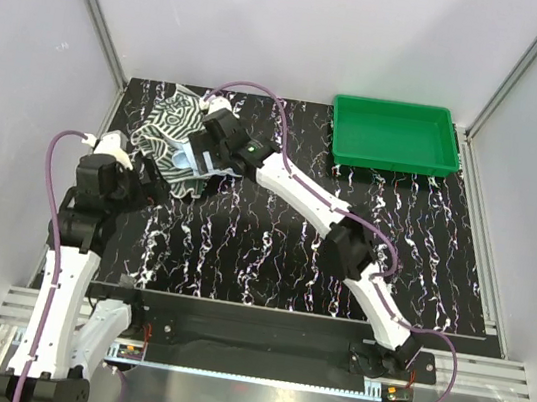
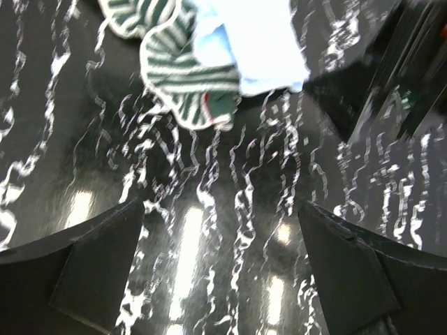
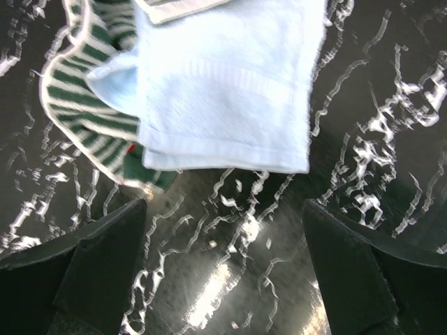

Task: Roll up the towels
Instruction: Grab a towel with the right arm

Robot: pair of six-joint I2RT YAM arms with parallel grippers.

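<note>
Two towels: a striped towel (image 1: 168, 130) and a pale blue towel (image 3: 223, 91) lie heaped together, unrolled, at the far left of the tabletop (image 1: 271, 252).
Striped towel: crumpled, with dark and white stripes and a pale border. It rests directly on the tabletop and lies under the blue one where the two overlap.
Pale blue towel: folded over on itself and lying on top of the striped towel. From above, the right arm's wrist hides most of it and only a small pale patch shows.
Left claw (image 2: 223, 279): fingers spread wide apart and gripping nothing, with bare tabletop between them. The heap lies just ahead of the fingertips without touching them.
Right claw (image 3: 223, 272): fingers also spread wide and gripping nothing. The near edge of the pale blue towel lies just ahead of the gap. A corner of the striped towel comes close to one fingertip, and whether they touch cannot be told.
Arms: the right arm stretches diagonally from the near right to the far left. The left arm is bent at the left edge, its claw aimed at the heap from the near side.
Green tray (image 1: 395, 165): at the far right of the tabletop, well apart from both towels.
Tabletop: black with white marbled streaks.
</note>
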